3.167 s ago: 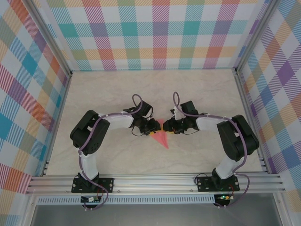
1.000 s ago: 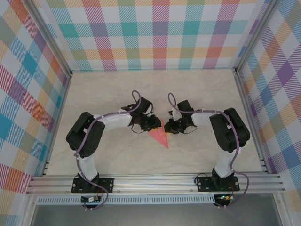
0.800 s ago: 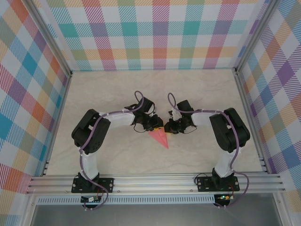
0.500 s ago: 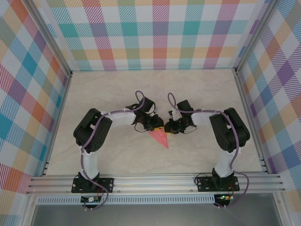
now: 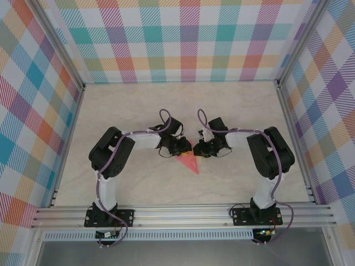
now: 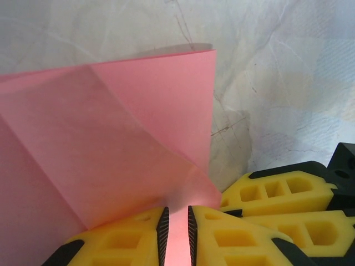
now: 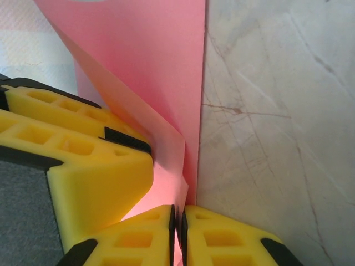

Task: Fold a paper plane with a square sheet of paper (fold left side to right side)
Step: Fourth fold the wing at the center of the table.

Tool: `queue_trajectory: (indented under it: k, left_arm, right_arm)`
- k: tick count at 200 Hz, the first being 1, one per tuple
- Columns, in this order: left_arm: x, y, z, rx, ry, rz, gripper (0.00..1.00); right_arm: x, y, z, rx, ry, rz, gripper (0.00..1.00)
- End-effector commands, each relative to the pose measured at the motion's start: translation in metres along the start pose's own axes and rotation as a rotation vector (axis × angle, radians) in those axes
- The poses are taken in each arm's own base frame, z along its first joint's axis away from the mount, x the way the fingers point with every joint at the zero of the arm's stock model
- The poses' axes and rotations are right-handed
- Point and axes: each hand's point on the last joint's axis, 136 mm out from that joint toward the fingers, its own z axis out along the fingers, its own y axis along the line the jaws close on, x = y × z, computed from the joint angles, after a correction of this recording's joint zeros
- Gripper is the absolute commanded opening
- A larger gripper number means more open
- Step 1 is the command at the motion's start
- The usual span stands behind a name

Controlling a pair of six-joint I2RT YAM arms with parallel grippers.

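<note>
My left claw [image 6: 177,219] is slightly open on the paper plane [image 6: 111,144], a pink fold running right between the yellow fingers [image 6: 238,227]. My right claw [image 7: 178,219] pinches its edge, jaws nearly touching with the paper between. From above, both claws meet in the middle of the table [image 5: 138,111], the plane's wide end at them, its point aimed back towards my bases

Seen from above, the left arm stands on its base at 7 o'clock, elbow out toward 9, forearm pointing toward 3; the right arm mirrors it from 5 o'clock, elbow toward 3, forearm pointing toward 9; the left gripper [image 5: 187,148] and right gripper [image 5: 199,148] sit almost tip to tip near centre; the right has its yellow fingers [image 6: 133,238] nearly together at the pink paper [image 5: 191,162], the left has its own a little apart over it.
</note>
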Motion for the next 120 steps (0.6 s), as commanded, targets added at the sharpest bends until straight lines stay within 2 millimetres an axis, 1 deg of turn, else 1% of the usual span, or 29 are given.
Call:
queue_trajectory:
  k: [1,21,37,50,60,71,85,100,120]
  left_arm:
    - [0.023,0.048,0.009,-0.148,0.033,-0.071,0.20]
    - [0.026,0.053,0.010,-0.154,0.033,-0.077,0.20]
    - [0.027,0.055,0.010,-0.159,0.032,-0.082,0.20]
    - [0.027,0.054,0.009,-0.155,0.028,-0.079,0.20]
    - [0.027,0.054,0.009,-0.157,0.027,-0.080,0.20]
    - [0.026,0.053,0.008,-0.156,0.023,-0.078,0.20]
    - [0.026,0.052,0.007,-0.156,0.022,-0.076,0.20]
    - [0.027,0.052,0.007,-0.157,0.023,-0.073,0.20]
    - [0.027,0.052,0.006,-0.158,0.020,-0.071,0.20]
  right_arm:
    - [0.001,0.003,-0.010,0.048,-0.006,-0.029,0.17]
    - [-0.013,0.019,-0.032,0.069,-0.066,-0.079,0.25]
    - [-0.021,0.027,-0.051,0.111,-0.114,-0.112,0.32]
    - [-0.020,0.033,-0.064,0.126,-0.136,-0.126,0.34]
    - [-0.014,0.037,-0.068,0.114,-0.134,-0.127,0.34]
    - [-0.003,0.045,-0.068,0.070,-0.116,-0.130,0.33]
    - [0.014,0.057,-0.061,-0.006,-0.079,-0.128,0.32]
    - [0.033,0.066,-0.049,-0.086,-0.031,-0.105,0.30]
    - [0.053,0.071,-0.030,-0.125,0.030,-0.090,0.29]
